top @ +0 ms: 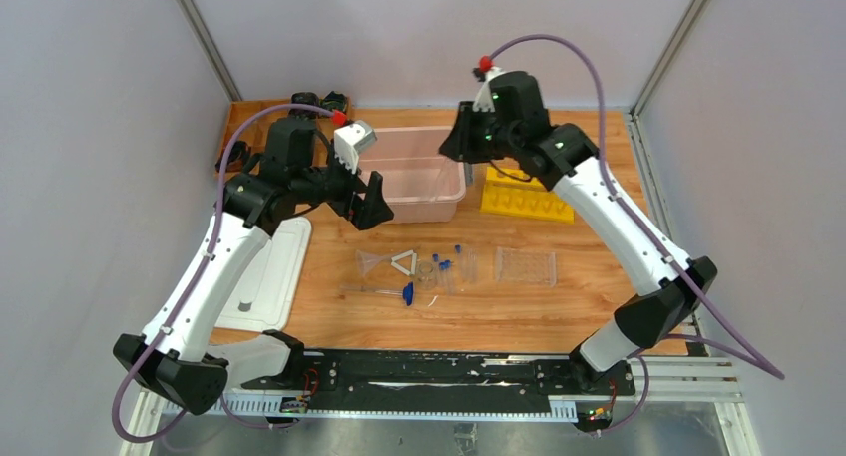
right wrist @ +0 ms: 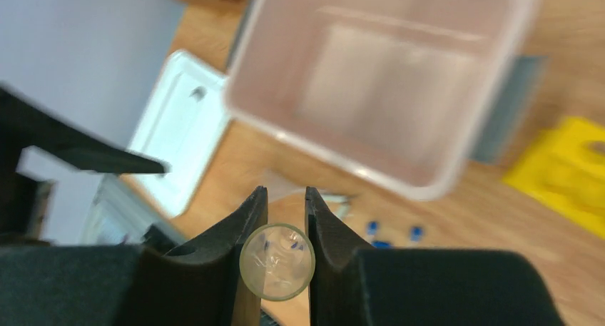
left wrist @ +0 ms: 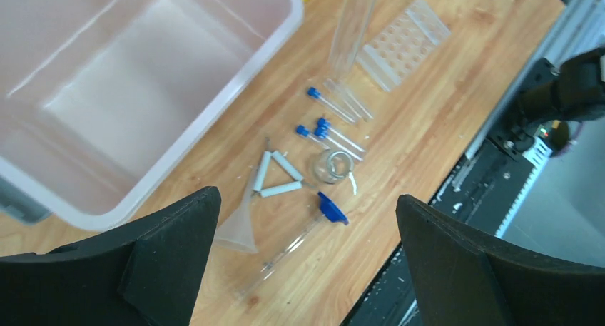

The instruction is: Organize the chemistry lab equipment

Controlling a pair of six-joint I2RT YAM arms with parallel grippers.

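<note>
Gripping: right gripper (right wrist: 285,192) is clamped on a tall clear plastic cylinder (right wrist: 277,262), seen end-on between its jaws.
Cylinder position: hangs below the right hand, beside the translucent pink plastic bin (right wrist: 385,90).
Left gripper (left wrist: 305,197): jaws spread wide, holding nothing, hovering above the loose items.
Under left hand: clear plastic funnel (left wrist: 239,226), white triangle of rods (left wrist: 277,176), tiny clear glass dish (left wrist: 329,167), thin clear rod with blue tip (left wrist: 300,237).
Beyond left fingertips: blue-capped clear tubes (left wrist: 321,126), then the flat clear tube rack (left wrist: 403,44).
Step, my read: cylinder pickup done, placement pending; small items not yet sorted.
Next move: probably carry the cylinder over the bin and release low so it doesn't bounce or tip.
Left hand next: drop straight down on one item; they lie close together, so watch for nudging neighbours.
</note>
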